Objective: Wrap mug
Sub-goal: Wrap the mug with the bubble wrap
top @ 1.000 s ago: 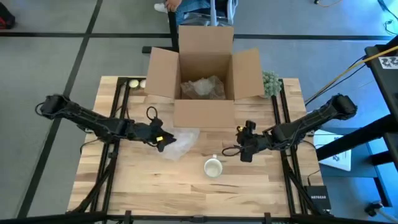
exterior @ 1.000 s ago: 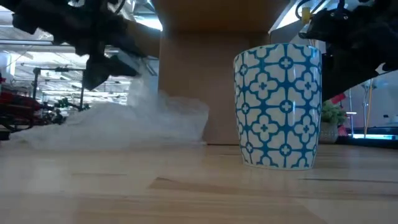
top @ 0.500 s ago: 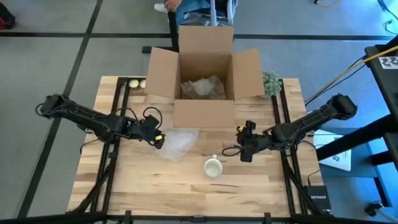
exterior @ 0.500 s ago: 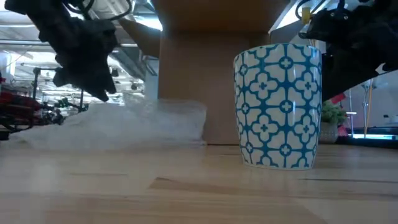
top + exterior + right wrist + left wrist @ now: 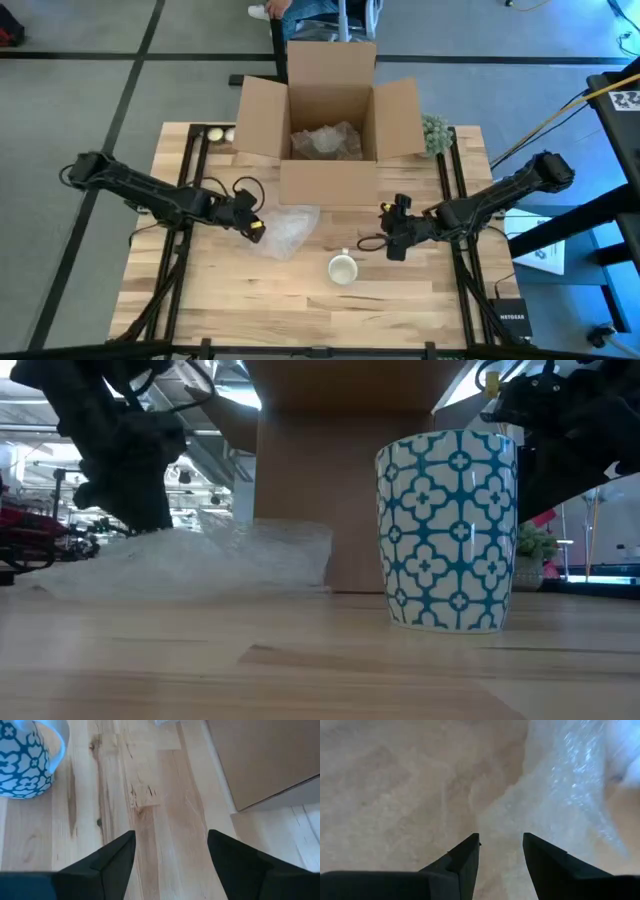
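The blue-and-white patterned mug (image 5: pixel 342 269) (image 5: pixel 447 530) stands upright on its base near the table's front middle. A sheet of clear bubble wrap (image 5: pixel 286 229) (image 5: pixel 565 785) lies flat on the wood to the left of the mug and a little farther back. My left gripper (image 5: pixel 255 228) (image 5: pixel 501 842) is open and low at the wrap's left edge, fingers pointing toward the sheet. My right gripper (image 5: pixel 392 241) (image 5: pixel 170 842) hovers open to the right of the mug (image 5: pixel 25 760), with bare wood between its fingers. My left gripper has its open fingers (image 5: pixel 465 860) at the wrap's left edge (image 5: pixel 495 817), slanting down from the table's left side. I cannot tell whether they touch the sheet.
An open cardboard box (image 5: pixel 328 125) with crumpled wrap inside stands at the far middle; its front wall (image 5: pixel 270 760) is close to my right gripper. A small green plant (image 5: pixel 435 133) sits right of the box. Two pale balls (image 5: pixel 216 133) lie at the far left.
My left gripper has moved a little toward the table's left edge and down. The bubble wrap's left part, raised beside the gripper a second ago, has sunk flat onto the table. The mug and my right gripper have kept still.
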`<state>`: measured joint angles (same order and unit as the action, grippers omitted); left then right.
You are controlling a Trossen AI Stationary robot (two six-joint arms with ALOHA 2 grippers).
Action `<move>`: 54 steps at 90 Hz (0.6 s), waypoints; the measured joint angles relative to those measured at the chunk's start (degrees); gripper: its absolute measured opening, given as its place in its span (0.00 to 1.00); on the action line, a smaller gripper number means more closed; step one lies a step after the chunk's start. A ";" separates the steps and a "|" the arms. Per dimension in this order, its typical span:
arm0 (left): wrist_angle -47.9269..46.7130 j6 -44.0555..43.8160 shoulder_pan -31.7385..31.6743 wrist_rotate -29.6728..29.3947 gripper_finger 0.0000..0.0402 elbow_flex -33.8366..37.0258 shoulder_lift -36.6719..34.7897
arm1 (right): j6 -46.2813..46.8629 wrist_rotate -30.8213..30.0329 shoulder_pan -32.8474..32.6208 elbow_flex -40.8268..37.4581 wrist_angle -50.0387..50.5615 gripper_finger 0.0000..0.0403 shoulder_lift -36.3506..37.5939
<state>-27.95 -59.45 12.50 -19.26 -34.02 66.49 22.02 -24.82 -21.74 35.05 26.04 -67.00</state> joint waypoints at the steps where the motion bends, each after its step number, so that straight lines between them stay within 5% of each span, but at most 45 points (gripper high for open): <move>1: 0.35 0.10 0.03 0.01 0.34 0.00 0.27 | 0.01 0.00 0.00 0.00 -0.01 0.59 0.00; 15: 7.21 1.89 1.18 1.06 0.29 0.00 3.85 | -0.08 0.00 0.00 0.00 -1.98 0.59 0.00; 33: 12.55 0.95 5.72 0.72 0.03 0.02 5.63 | -2.69 0.04 -0.07 0.00 -7.39 0.59 0.00; 54: 13.94 -0.94 12.69 -4.70 0.00 -6.18 5.39 | -7.46 1.10 -0.07 0.02 -16.23 0.59 -1.13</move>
<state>-14.01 -60.39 25.19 -23.96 -40.20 71.88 14.56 -23.72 -21.80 35.07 9.81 -68.13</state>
